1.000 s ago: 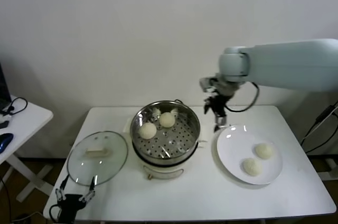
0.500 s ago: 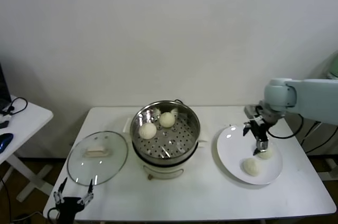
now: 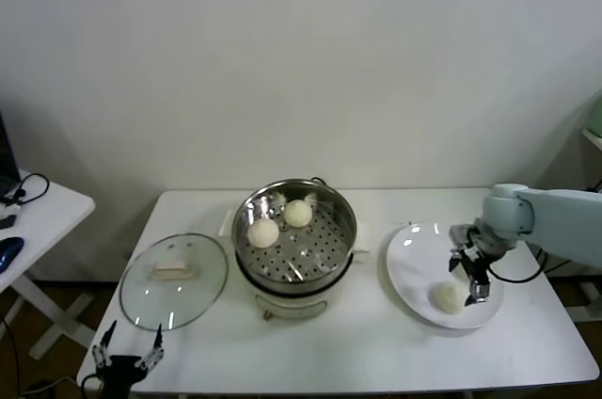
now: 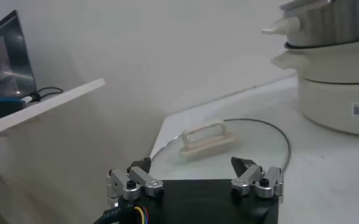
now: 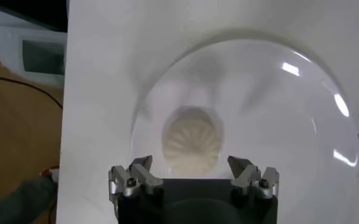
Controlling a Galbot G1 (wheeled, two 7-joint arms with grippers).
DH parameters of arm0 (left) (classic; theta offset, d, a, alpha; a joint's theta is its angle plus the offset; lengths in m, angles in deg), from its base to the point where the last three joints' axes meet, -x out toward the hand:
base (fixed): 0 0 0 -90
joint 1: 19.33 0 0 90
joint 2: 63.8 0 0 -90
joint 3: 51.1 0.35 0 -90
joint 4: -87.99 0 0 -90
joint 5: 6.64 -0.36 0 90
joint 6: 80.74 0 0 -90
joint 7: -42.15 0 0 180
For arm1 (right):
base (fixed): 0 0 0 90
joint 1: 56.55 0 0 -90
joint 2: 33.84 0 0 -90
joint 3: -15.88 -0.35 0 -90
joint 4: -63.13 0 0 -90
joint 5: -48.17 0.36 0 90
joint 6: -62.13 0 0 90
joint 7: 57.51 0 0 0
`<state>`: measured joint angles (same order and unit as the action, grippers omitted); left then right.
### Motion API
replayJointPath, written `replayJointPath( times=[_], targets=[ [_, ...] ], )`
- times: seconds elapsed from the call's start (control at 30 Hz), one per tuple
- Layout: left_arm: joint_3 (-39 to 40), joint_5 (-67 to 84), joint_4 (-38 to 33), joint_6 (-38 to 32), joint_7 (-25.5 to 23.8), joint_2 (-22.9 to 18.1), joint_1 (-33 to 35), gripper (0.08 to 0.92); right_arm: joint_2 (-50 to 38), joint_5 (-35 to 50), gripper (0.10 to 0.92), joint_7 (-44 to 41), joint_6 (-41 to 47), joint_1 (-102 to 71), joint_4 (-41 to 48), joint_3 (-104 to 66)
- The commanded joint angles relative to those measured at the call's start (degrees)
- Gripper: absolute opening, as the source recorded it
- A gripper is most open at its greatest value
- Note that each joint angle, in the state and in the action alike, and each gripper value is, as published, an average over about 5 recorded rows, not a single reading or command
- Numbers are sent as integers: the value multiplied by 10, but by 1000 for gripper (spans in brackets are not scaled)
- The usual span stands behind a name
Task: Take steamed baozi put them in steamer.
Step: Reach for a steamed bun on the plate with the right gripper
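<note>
Two buns (image 3: 280, 222) sitting in the steamer (image 3: 294, 230); right claw (image 3: 468, 277) hanging spread and empty over a plate (image 3: 414, 267) bun (image 3: 448, 296); remaining buns waiting; left claw (image 3: 125, 352) idling spread by the lid (image 3: 174, 279).

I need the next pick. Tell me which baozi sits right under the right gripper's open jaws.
The near baozi on the white plate, beneath the right gripper. Its plate-mate lies farther from the robot; two others sit in the steamer.
</note>
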<state>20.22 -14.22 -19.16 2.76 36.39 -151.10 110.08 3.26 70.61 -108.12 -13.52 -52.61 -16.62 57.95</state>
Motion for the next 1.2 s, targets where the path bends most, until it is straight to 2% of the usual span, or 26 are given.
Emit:
replayJointPath(
  times=[0.03, 0.63, 0.9, 1.07, 1.2],
  targets=[
    [0, -2, -1, 0, 0, 0, 1, 823, -11, -40, 823, 14, 3, -99, 26, -89],
    [0, -3, -5, -1, 1, -1, 3, 823, -8, -49, 820, 17, 12, -111, 26, -114],
    [-1, -3, -4, -1, 1, -2, 3, 823, -6, -50, 702, 15, 14, -107, 22, -111],
    [-1, -4, -3, -1, 1, -2, 3, 823, -5, -48, 663, 10, 12, -84, 14, -100],
    [-1, -4, -4, 0, 1, -2, 3, 823, 3, -30, 642, -4, -2, 3, -5, -45]
  ],
)
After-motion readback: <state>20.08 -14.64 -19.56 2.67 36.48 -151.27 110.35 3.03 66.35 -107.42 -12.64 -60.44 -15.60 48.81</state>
